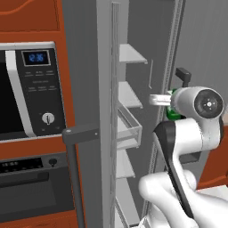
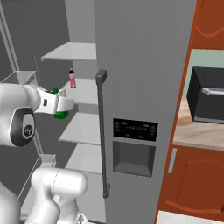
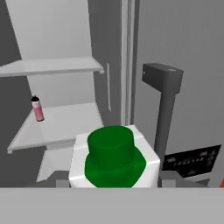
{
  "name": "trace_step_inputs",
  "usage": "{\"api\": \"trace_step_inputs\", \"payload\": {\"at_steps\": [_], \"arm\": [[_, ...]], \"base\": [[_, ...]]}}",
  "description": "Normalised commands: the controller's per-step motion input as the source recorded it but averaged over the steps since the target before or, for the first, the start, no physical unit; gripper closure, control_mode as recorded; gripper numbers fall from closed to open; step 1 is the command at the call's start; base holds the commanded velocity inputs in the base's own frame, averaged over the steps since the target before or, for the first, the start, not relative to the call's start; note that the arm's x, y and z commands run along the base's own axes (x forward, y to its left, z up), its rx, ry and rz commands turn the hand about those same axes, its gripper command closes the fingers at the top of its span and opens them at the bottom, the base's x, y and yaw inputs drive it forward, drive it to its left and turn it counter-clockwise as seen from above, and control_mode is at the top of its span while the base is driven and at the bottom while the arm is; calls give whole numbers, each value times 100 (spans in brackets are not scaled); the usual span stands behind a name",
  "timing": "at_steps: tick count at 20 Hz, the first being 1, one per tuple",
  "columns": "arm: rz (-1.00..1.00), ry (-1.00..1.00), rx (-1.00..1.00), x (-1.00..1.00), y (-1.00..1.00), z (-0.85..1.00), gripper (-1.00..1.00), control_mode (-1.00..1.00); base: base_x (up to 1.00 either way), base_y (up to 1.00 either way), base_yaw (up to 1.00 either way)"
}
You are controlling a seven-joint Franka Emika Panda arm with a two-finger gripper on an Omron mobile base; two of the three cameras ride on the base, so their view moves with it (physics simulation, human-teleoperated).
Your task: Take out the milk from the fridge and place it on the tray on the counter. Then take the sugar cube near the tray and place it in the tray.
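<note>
From the left base view, my end effector (image 1: 165, 103) reached into the open fridge (image 1: 133, 111), level with its middle shelf, and the milk (image 1: 174, 113) showed as a green patch just beneath my wrist. A steel microwave (image 1: 29, 93) sat in the red-brown cabinetry left of the fridge.

In the right base view, the milk (image 2: 59, 114) hung at my hand in front of the fridge shelves, not standing on any of them. A small pink bottle (image 2: 72, 79) stood on the shelf behind it.

In the hand view, the milk's green cap (image 3: 110, 146) sat right before the camera, so I probably held it pinched, though my fingertips were hidden. I judged it ready to carry out toward the tray.
</note>
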Motion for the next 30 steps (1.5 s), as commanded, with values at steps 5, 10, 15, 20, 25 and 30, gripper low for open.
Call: {"api": "trace_step_inputs", "payload": {"at_steps": [5, 10, 15, 20, 25, 30], "arm": [[10, 10, 0, -15, 0, -26, 100, -100], [10, 11, 0, -3, -8, -20, 100, -100], [5, 9, 0, -8, -8, -18, 100, 100], [0, 0, 0, 0, 0, 0, 100, 100], [0, 0, 0, 0, 0, 0, 100, 100], [0, 0, 0, 0, 0, 0, 100, 100]], "base": [[0, 0, 0], [0, 0, 0], [-20, -9, 1], [-78, -84, -17], [-12, -100, -62], [-1, -98, -67]]}}
